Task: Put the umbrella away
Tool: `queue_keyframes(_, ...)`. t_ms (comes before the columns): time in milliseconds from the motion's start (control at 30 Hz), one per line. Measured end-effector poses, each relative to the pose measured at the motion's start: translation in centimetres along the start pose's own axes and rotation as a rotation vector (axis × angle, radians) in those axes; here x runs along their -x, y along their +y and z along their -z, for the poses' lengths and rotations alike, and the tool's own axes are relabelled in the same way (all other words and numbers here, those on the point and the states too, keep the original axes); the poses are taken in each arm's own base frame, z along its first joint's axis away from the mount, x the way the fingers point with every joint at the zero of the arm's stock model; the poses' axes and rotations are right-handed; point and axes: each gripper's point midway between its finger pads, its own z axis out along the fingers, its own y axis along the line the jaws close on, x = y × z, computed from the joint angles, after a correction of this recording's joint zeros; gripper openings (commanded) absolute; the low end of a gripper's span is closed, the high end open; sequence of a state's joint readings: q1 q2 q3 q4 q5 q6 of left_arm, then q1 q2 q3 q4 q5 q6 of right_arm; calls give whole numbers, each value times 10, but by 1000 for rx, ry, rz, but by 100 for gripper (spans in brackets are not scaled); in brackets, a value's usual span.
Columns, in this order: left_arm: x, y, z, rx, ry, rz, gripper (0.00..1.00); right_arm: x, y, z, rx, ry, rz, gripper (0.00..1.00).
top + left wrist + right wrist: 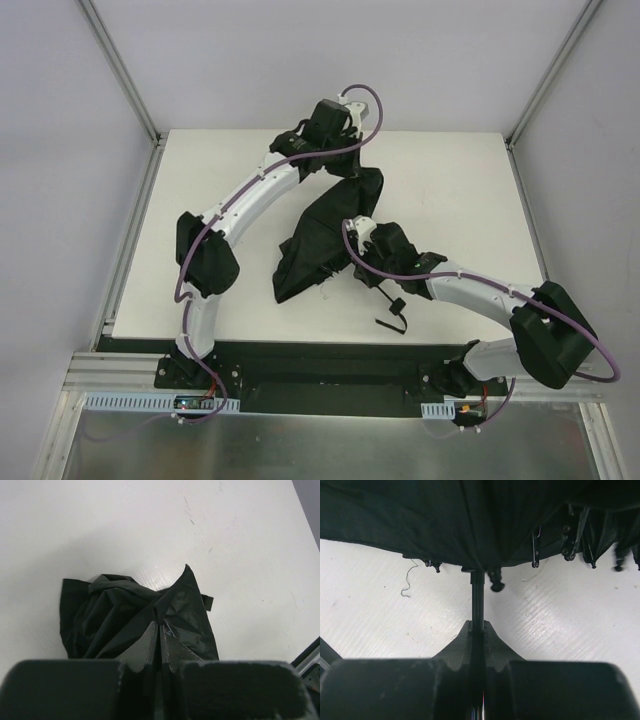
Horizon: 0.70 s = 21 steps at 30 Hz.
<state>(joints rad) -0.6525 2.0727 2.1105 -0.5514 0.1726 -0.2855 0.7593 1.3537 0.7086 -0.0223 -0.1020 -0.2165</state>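
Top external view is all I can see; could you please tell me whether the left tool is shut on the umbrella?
Observer: Yes. In the left wrist view the left tool is shut, pinching a peak of fabric on the umbrella.
Operator: Thank you. What does the right one hold?
Observer: The right tool is shut on the thin shaft, just outside the canopy edge.
Operator: Are the ribs folded in?
Observer: The rib tips dangle along the canopy edge, above the table.
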Motion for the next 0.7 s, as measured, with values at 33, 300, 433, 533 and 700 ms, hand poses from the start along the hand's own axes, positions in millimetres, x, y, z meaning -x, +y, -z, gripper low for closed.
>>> queue_keyframes(33, 4, 1, 6, 8, -11, -4, 0, 0, -1, 0, -7, 0, -3, 0)
queue_keyframes(300, 1, -4, 108, -2, -182, 29, 0, -3, -1, -2, -18, 11, -62, 0)
queue_keyframes(433, -24, 1, 142, -16, -296, 60, 0, -3, -1, -3, -7, 12, -123, 0)
queue_keyframes(533, -49, 13, 144, -6, -335, 89, 0, 2, 0, -4, 5, -5, -178, 0)
queue_keyframes(700, -105, 43, 134, 54, -331, 165, 0, 3, -3, -9, 15, -13, -266, 0)
